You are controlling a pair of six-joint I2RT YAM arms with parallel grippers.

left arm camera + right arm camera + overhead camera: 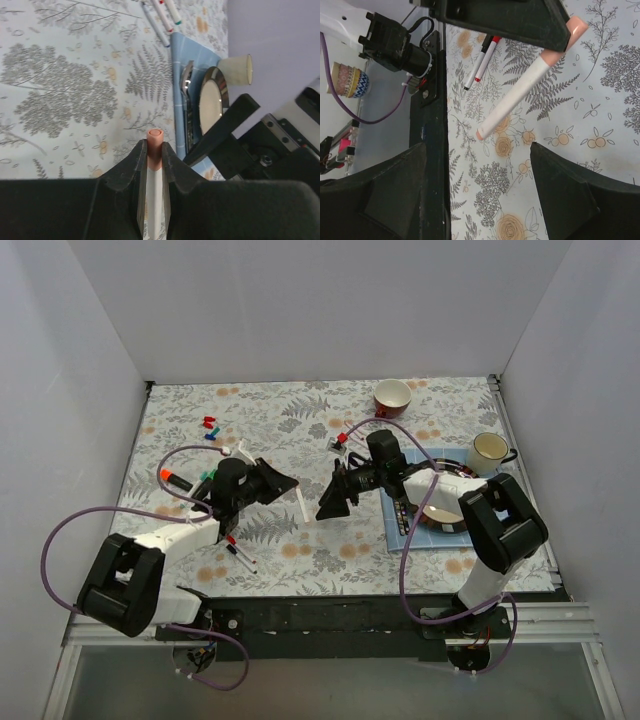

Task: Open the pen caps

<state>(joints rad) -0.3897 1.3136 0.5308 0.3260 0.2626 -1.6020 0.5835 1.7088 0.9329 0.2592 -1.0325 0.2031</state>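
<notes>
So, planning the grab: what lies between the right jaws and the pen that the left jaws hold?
Nothing. In the right wrist view the stretch from the open right jaws to the pen is bare, only tablecloth behind.

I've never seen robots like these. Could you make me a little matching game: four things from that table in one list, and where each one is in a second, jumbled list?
Things
1. white pen with the peach end
2. plate
3. red cup
4. loose red and blue caps

Places
A. standing at the far edge of the flowered cloth
B. clamped in the left jaws
C. on the blue mat
D. lying free on the far-left part of the cloth

Pairs: 1-B, 2-C, 3-A, 4-D.
</notes>
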